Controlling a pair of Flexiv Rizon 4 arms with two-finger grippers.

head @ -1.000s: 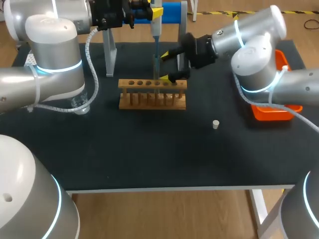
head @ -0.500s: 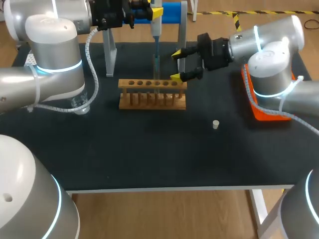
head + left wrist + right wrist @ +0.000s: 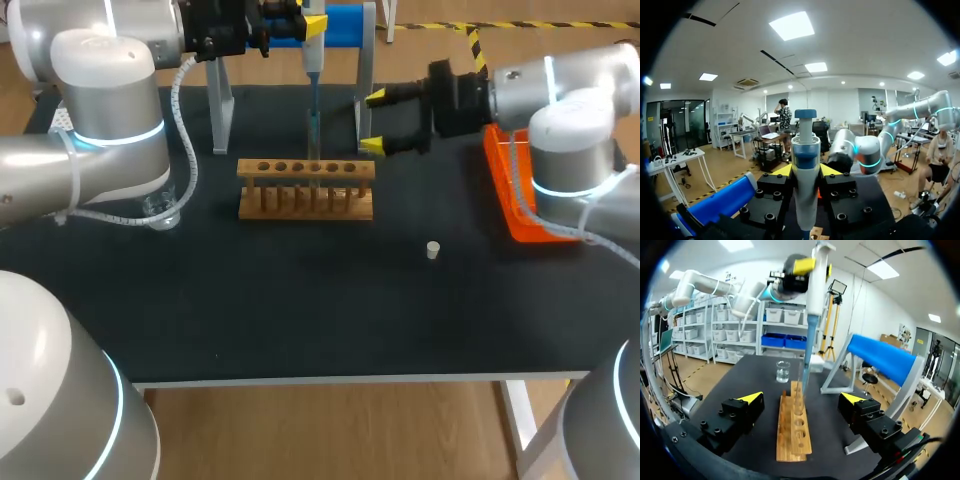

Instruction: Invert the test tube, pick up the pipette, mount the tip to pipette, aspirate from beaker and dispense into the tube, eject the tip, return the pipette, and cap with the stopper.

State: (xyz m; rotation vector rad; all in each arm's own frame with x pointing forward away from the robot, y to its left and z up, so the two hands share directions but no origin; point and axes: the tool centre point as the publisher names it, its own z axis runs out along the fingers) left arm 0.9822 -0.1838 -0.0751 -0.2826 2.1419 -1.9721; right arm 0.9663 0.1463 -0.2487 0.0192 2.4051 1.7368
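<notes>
Left wrist view, A asks: left end effector (image 3: 805, 171), state?
B: Clamped on the pipette (image 3: 805, 150), one yellow fingertip against each side of its body.
A: Head view, outward from there?
B: The pipette hangs upright from that end effector at the far side of the counter (image 3: 300, 310). Its thin lower end meets the top of the test tube (image 3: 313, 150), which stands upright in the wooden rack (image 3: 305, 200).
A: And the right end effector (image 3: 374, 121)?
B: Fingers wide apart, holding nothing. It sits just beyond the rack's right end, apart from tube and pipette. In the right wrist view the rack lies lengthwise ahead, between the spread fingers but clear of both. The tube and pipette stand further along it.
A: Loose items?
B: The stopper (image 3: 432, 250) lies alone on the counter, nearer than the rack and to its right, well apart from both end effectors. The beaker (image 3: 160, 208) stands near the rack's left end, under the left arm. An orange tray (image 3: 520, 215) sits at the right edge, under the right arm.
</notes>
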